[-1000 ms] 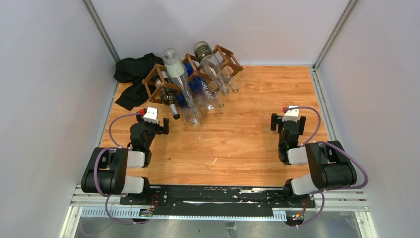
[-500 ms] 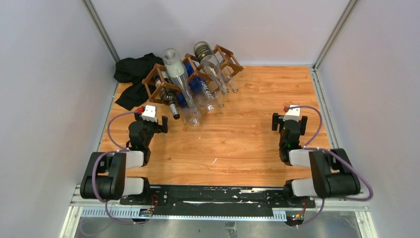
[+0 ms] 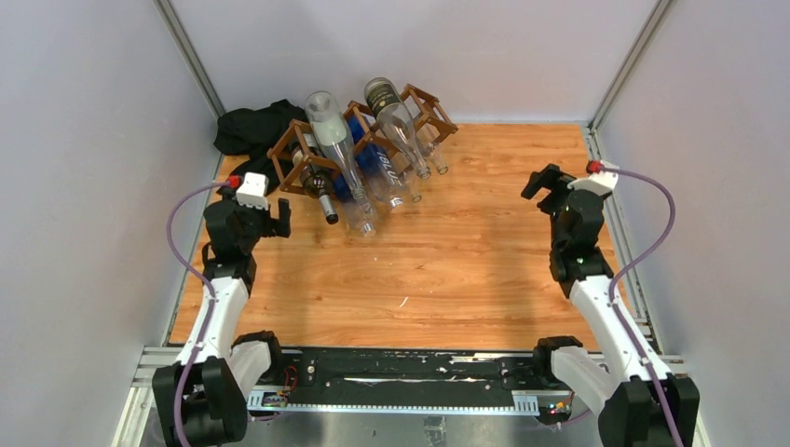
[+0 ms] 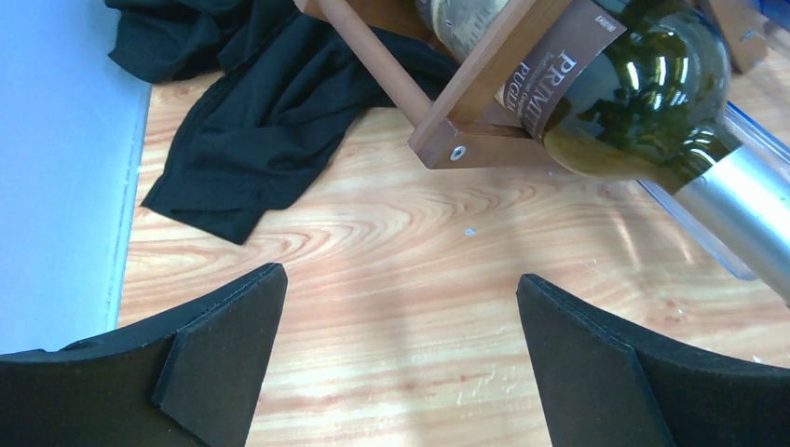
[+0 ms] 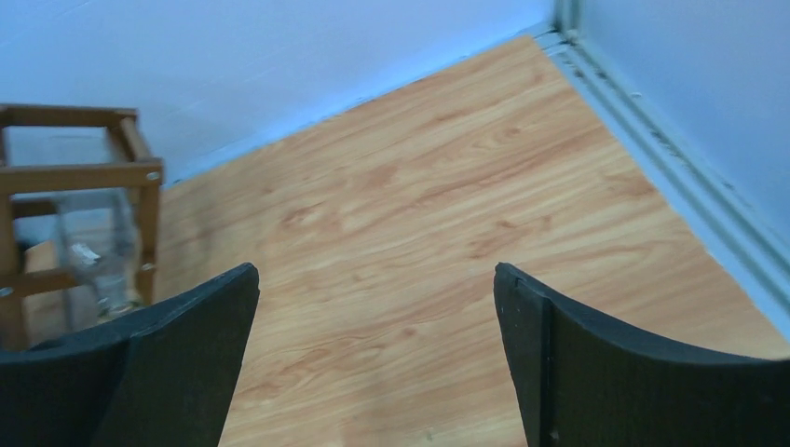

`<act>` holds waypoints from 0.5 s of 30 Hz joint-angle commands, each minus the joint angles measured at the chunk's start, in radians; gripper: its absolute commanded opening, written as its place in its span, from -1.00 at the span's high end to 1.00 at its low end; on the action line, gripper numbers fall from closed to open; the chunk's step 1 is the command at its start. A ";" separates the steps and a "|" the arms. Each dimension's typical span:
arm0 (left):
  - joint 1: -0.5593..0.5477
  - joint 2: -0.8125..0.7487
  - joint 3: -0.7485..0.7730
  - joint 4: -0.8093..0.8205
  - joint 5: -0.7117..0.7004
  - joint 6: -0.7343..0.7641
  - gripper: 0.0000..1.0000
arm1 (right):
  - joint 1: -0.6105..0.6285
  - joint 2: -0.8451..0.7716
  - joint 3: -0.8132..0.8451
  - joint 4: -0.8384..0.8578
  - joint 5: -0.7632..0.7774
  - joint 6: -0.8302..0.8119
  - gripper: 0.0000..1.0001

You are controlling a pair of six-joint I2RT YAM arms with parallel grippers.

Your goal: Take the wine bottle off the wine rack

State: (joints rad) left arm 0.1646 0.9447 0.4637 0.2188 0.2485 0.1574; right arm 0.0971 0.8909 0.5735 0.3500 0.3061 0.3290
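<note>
Our left gripper (image 4: pixel 399 279) hangs over the table with its fingers wide apart, gripping nothing. The wine bottle (image 4: pixel 643 102) lies just ahead and to its right, neck poking out of the rack (image 4: pixel 470 144). A cloth (image 4: pixel 251 121) lies ahead-left. Our right gripper (image 5: pixel 374 275) is spread open too, with the rack well off to its front-left.

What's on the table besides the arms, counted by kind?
wine rack: 1
black cloth: 1
dark green wine bottle: 1
blue bottle: 1
clear bottles: at least 4, as far as the overlap lets me tell
total: at least 8
</note>
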 commanded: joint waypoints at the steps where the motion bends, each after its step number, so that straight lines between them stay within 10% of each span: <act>1: 0.049 -0.010 0.131 -0.325 0.142 0.041 -1.00 | 0.003 0.093 0.216 -0.269 -0.288 0.067 -1.00; 15: 0.072 0.238 0.633 -0.765 0.236 -0.012 -1.00 | 0.539 0.544 0.972 -0.840 -0.080 -0.074 -1.00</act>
State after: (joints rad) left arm 0.2291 1.1645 1.0340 -0.4057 0.4465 0.1528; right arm 0.5278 1.3525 1.4433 -0.3252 0.2111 0.3321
